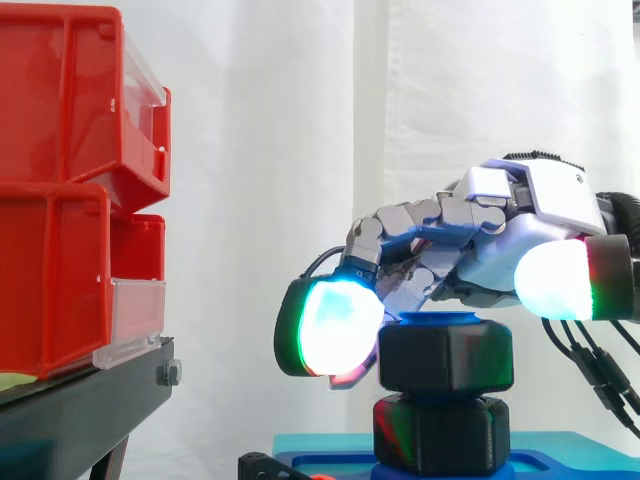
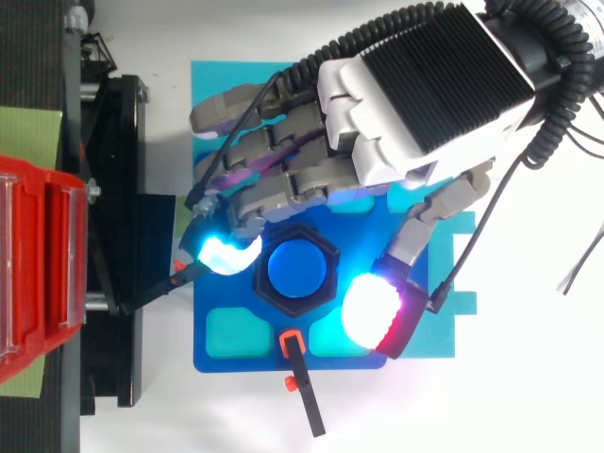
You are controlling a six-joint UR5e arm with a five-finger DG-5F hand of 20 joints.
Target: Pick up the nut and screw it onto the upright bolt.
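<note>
Arching over the nut (image 1: 445,355) on the bolt (image 2: 297,267) at lower centre, the hand (image 1: 520,215) straddles it; grip cannot be told.

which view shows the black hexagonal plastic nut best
The top view: the black hexagonal plastic nut shows its six-sided outline there, with the round blue bolt end in its hole. The side view gives just its flank, stacked over a second black hexagonal piece, under the robot hand.
</note>
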